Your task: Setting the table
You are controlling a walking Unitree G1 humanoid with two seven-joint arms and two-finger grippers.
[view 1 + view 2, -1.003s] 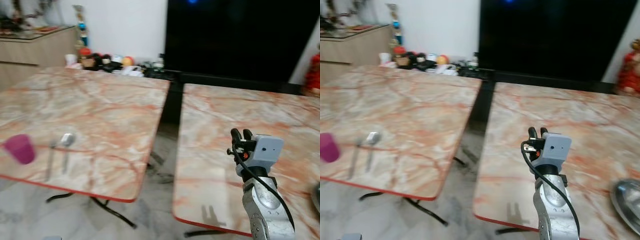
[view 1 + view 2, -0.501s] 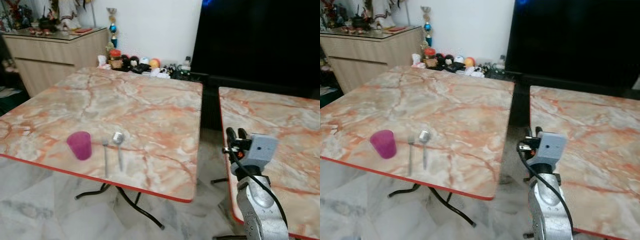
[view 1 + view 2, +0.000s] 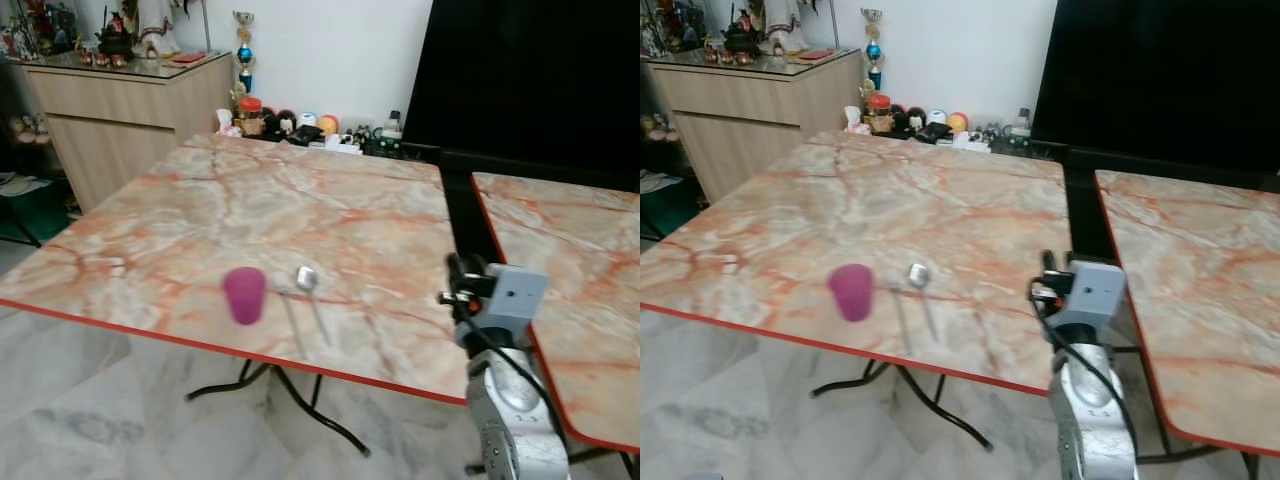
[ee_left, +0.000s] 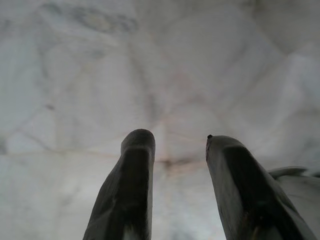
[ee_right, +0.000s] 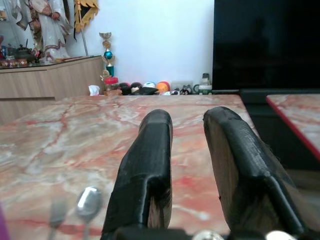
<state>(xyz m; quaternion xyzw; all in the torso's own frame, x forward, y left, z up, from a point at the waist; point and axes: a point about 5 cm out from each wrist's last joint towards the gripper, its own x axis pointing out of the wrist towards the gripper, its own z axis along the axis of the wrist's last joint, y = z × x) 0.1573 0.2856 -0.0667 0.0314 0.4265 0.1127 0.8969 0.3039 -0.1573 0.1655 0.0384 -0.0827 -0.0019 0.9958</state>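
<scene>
The right claw [image 3: 462,282] is hovering empty, fingers parted, over the tabletop [image 3: 200,220] edge. To its left are lying a spoon [image 3: 309,287], then a fork [image 3: 288,310], then a cup [image 3: 244,295]. Thin, stiff, likely slippery cutlery: pinching mid-handle seems best. The left claw [image 4: 175,165] is hanging parted above the floor [image 4: 100,75].

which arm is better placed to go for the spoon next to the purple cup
Right. The right gripper is raised at the marble table's near edge, open fingers aimed across it toward the wall, to the right of the metal spoon beside the purple plastic cup. The left gripper hangs over the floor, pointing down.
</scene>
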